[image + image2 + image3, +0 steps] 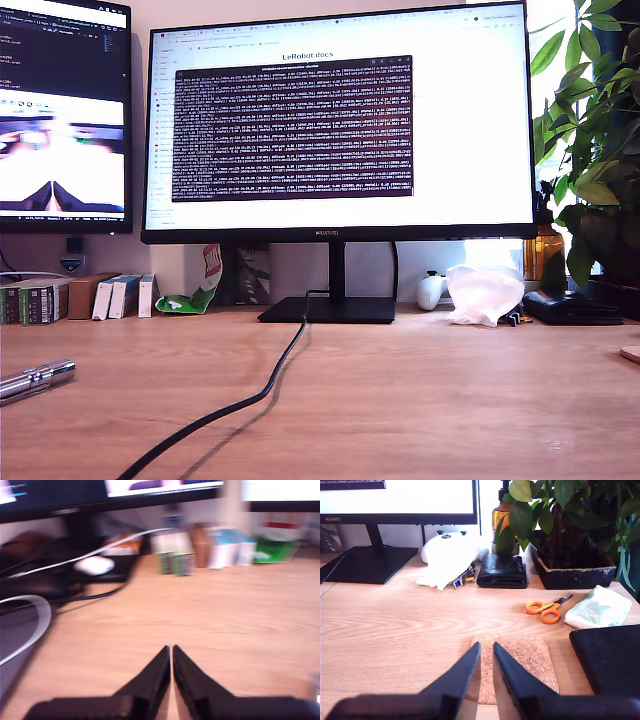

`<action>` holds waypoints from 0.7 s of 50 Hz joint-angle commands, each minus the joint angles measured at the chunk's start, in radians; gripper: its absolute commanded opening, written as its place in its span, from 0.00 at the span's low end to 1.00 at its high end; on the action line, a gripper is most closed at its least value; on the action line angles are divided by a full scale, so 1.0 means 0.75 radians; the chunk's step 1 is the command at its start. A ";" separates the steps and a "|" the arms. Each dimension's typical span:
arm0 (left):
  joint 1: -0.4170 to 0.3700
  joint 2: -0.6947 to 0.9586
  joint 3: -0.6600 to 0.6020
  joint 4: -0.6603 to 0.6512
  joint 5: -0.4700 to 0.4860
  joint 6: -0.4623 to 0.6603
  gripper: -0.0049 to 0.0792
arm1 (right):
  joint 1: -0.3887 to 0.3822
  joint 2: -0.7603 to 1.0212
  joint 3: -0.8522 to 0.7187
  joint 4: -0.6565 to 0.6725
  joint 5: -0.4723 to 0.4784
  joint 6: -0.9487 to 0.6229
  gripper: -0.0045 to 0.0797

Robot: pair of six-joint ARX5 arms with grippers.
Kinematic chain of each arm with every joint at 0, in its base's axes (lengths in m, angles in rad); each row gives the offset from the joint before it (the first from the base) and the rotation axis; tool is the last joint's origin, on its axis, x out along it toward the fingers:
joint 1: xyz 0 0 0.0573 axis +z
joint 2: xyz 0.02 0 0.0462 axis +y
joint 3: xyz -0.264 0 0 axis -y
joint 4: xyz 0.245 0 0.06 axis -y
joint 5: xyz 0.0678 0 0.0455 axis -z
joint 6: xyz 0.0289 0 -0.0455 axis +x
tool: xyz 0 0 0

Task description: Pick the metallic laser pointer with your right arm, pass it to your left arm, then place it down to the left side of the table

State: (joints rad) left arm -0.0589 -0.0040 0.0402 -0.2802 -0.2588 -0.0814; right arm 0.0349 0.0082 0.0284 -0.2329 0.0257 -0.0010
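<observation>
The metallic laser pointer (pixel 35 380) lies flat on the table (pixel 430 400) at the exterior view's left edge, a chrome cylinder with ridged bands, partly cut off by the frame. Neither arm shows in the exterior view. In the blurred first wrist view my first gripper (pixel 171 649) hangs over bare wood, jaws pressed together and empty. My second gripper (pixel 487 645) hovers over a cork coaster (pixel 520 665) with a narrow gap between its tips and nothing held. The pointer's end just shows at the lower right edge of the first wrist view.
A black cable (pixel 250 395) runs from the monitor stand (pixel 328 308) to the front edge. Small boxes (pixel 90 297) line the back at the exterior view's left. Orange scissors (pixel 545 610), a black wallet (pixel 502 571), a plant pot (pixel 570 570) and a black pad (pixel 610 655) lie near my second gripper.
</observation>
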 commanded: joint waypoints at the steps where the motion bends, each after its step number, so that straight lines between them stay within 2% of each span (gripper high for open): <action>1: 0.027 -0.011 -0.046 -0.005 0.076 0.021 0.04 | 0.006 -0.009 -0.009 0.010 -0.001 0.005 0.14; 5: 0.055 -0.011 -0.046 -0.004 0.242 0.076 0.04 | 0.006 -0.009 -0.009 0.011 -0.001 0.005 0.14; 12: 0.081 -0.011 -0.046 -0.005 0.405 0.146 0.04 | 0.006 -0.009 -0.009 0.011 -0.001 0.005 0.14; 35: 0.092 -0.011 -0.046 -0.005 0.421 0.140 0.04 | 0.006 -0.009 -0.009 0.011 -0.001 0.005 0.14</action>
State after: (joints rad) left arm 0.0059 -0.0040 0.0395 -0.2825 0.0525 0.0257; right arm 0.0349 0.0082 0.0284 -0.2329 0.0257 -0.0010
